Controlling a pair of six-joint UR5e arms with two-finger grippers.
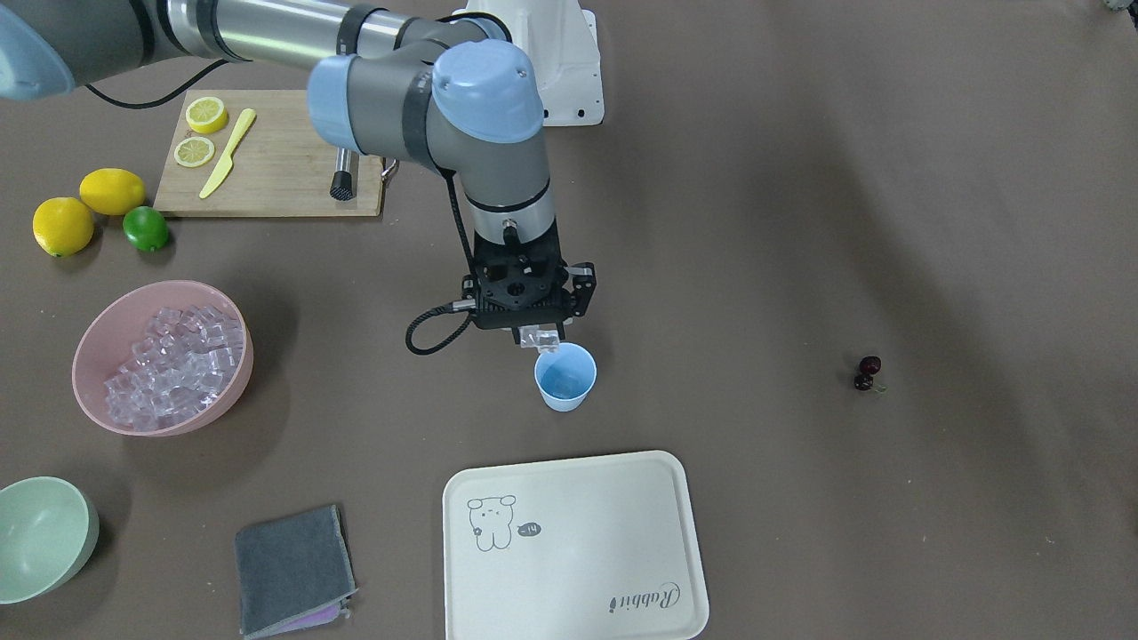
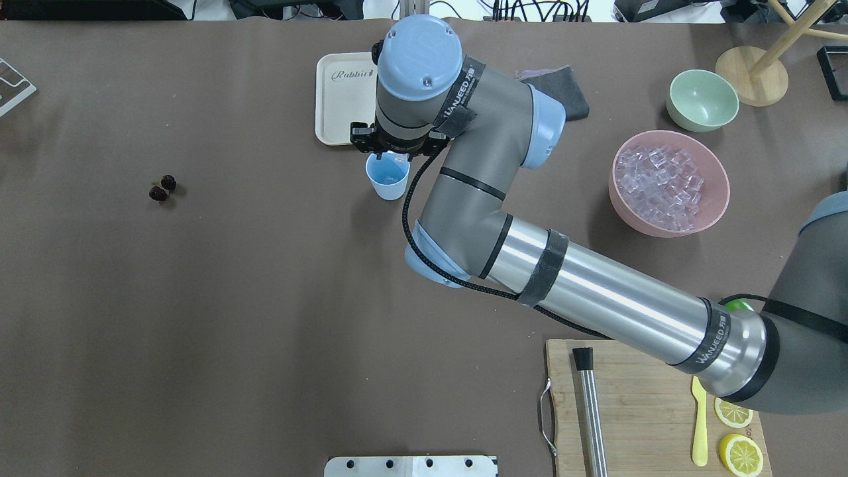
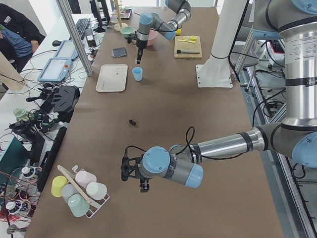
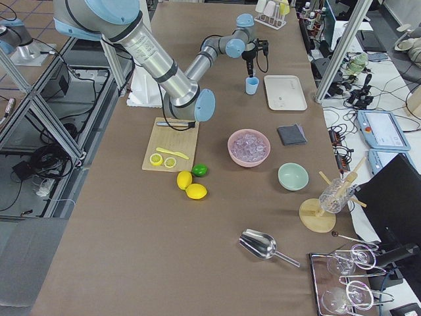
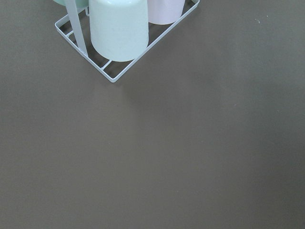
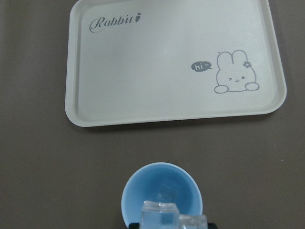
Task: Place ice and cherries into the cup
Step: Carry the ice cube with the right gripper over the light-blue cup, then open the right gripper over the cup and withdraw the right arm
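The light-blue cup (image 1: pixel 565 378) stands upright mid-table, also in the overhead view (image 2: pixel 387 177) and the right wrist view (image 6: pixel 132 193). My right gripper (image 1: pixel 540 340) is just above its rim, shut on two clear ice cubes (image 6: pixel 160 213). One ice cube (image 6: pixel 167 191) lies inside the cup. More ice (image 1: pixel 178 360) fills the pink bowl (image 1: pixel 93 342). The two dark cherries (image 1: pixel 868 373) lie on the table, far from the cup, also in the overhead view (image 2: pixel 162 188). My left gripper (image 3: pixel 144 187) hangs over bare table far from them; it is open.
A cream tray (image 1: pixel 578 542) lies just beyond the cup. A pale green bowl (image 1: pixel 40 533), a grey cloth (image 1: pixel 293 569), a cutting board (image 1: pixel 276 160) with lemon slices, two lemons and a lime (image 1: pixel 145 228) lie on the right arm's side. A cup rack (image 5: pixel 119 33) stands near my left wrist.
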